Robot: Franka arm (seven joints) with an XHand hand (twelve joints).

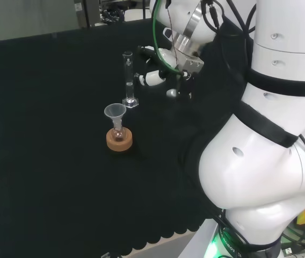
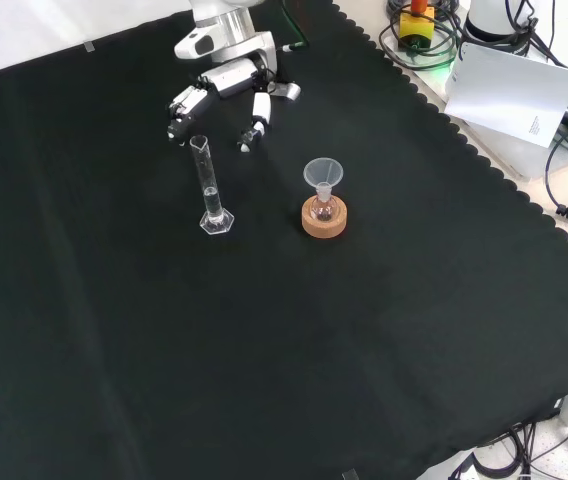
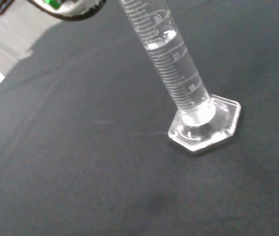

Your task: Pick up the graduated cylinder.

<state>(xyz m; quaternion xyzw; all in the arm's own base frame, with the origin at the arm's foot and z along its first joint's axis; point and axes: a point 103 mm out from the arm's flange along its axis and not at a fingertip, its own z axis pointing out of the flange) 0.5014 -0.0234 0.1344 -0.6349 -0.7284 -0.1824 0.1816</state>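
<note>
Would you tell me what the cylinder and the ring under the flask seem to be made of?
Cylinder: clear glass or plastic, glossy; the cloth shows through and its printed marks are visible. Ring: likely cork, matte tan-brown with a grainy look.

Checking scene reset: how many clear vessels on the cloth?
2. The graduated cylinder stands upright below the hand in the front view; the small flask with a funnel sits on a cork ring to its right. Other clear ware could escape notice.
</note>
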